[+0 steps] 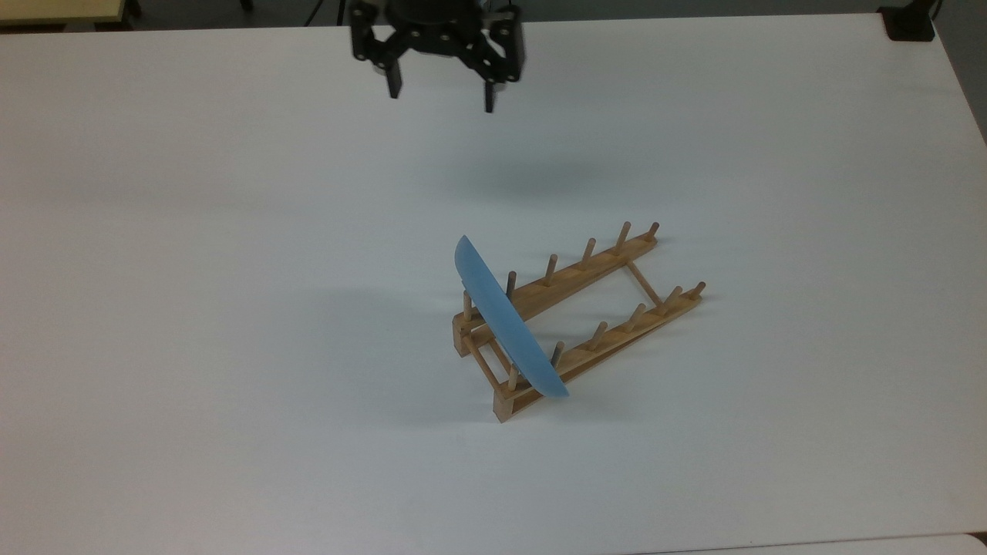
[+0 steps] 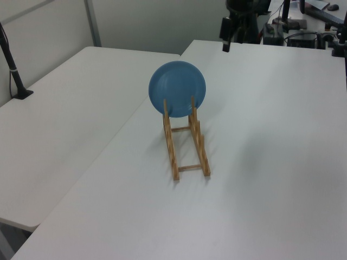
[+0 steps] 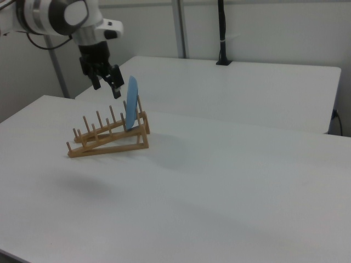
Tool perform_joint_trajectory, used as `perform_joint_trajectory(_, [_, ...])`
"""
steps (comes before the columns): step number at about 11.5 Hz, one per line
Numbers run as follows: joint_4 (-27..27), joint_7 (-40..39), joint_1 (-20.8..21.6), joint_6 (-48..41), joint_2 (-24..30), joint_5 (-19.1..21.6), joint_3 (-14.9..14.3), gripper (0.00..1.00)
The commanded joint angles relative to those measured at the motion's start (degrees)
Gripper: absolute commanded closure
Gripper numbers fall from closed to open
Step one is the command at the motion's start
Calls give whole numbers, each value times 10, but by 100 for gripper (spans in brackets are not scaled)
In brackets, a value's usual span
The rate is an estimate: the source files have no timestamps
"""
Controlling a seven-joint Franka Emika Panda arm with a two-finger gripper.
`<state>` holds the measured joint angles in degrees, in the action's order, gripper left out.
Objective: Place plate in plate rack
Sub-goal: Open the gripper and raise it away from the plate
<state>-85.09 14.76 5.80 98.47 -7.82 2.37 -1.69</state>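
Bright, even overhead light; soft shadows on the white table [image 1: 231,308].

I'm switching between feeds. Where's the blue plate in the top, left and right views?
Top view: the blue plate stands edge-on just below centre, at the wooden plate rack's lower-left end.
Left view: it faces the camera, above centre, at the rack's far end.
Right view: edge-on, upper left, at the rack's right end.
Shared landmark: the rack's upright pegs.

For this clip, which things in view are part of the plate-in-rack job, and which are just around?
Part of the job:
- plate, standing on edge in the end slot
- plate rack
- pincer, open, off the plate

Just around:
- white table
- second table beside it
- black post
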Motion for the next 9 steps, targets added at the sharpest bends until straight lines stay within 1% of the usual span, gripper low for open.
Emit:
perform_joint_trajectory(1, [-23,-116,-10,-53,20,60,-58,0])
perform_joint_trajectory(2, [-24,-119,-21,-58,23,58,-58,0])
perform_joint_trajectory(3, [-38,-120,-21,-60,23,53,-59,0])
perform_joint_trajectory(4, [-38,-117,-20,-56,25,53,-60,0])
perform_joint_trajectory(5, [-37,-117,-19,-56,29,53,-70,0])
perform_joint_trajectory(7, [-37,-117,-22,-55,31,49,-70,0])
perform_joint_trajectory(9, [-38,-116,-18,-55,33,37,-71,0])
